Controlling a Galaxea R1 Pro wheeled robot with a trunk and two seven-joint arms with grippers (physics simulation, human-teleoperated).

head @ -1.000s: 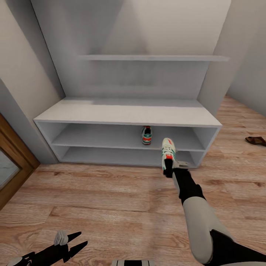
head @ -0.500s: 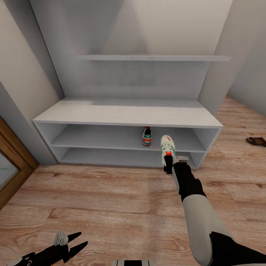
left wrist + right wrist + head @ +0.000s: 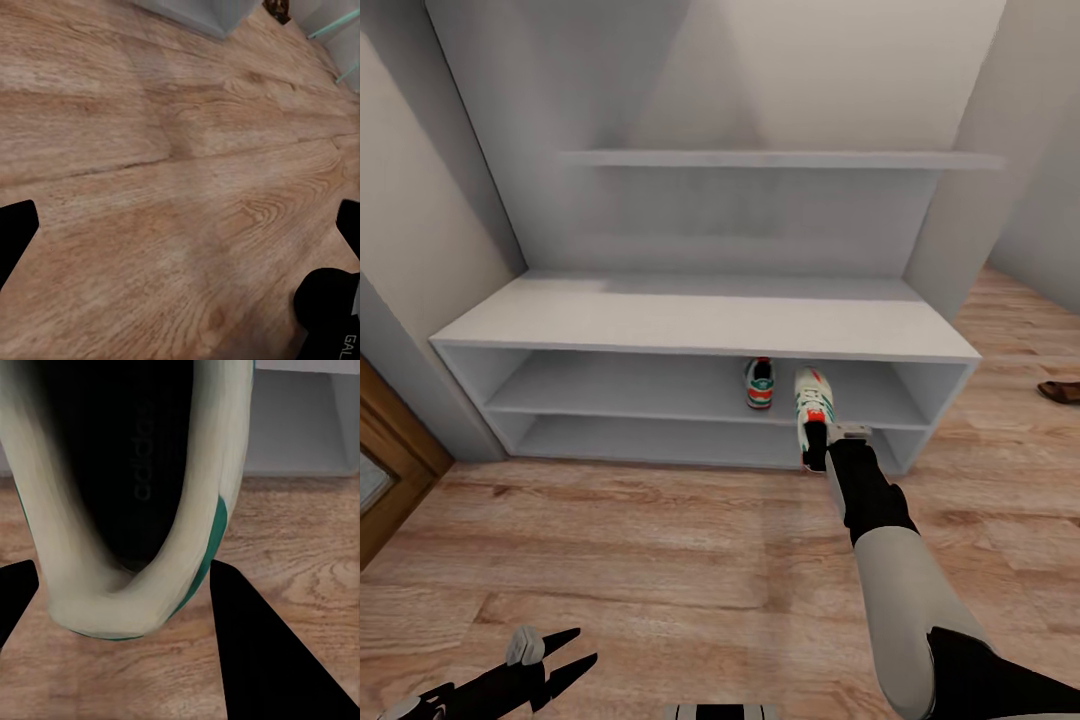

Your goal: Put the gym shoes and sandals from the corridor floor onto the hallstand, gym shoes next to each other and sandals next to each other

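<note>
Wide pale-grey hallstand (image 3: 700, 325) with a flat bench top, two low open shelves beneath and a long wall shelf above: occupies the centre and upper half of the head view, set against the grey wall.

Cream-white lace-up gym shoe with teal-and-red heel (image 3: 759, 384): stands upright on the upper open shelf, right of centre, heel facing the camera.

Second cream-white gym shoe with green stripes and red-orange patches (image 3: 813, 402): just right of the first, toe pointing into the shelf opening, heel end at the right gripper (image 3: 816, 450). In the right wrist view the shoe's dark opening and cream collar (image 3: 135, 502) sit between the black fingers (image 3: 262, 652), which pinch its heel.

Light brown wood-plank corridor floor (image 3: 640, 560): covers the lower half of the head view.

Flat brown leather sandal (image 3: 1062, 391): on the floor at the right edge of the frame, cut off by it, well apart from the rack.

Left gripper (image 3: 565, 650): lower left corner of the head view, above the floor; its black fingers (image 3: 16, 232) are spread, holding nothing.

Brown wooden door frame (image 3: 390, 470): left edge, beside the rack.
</note>
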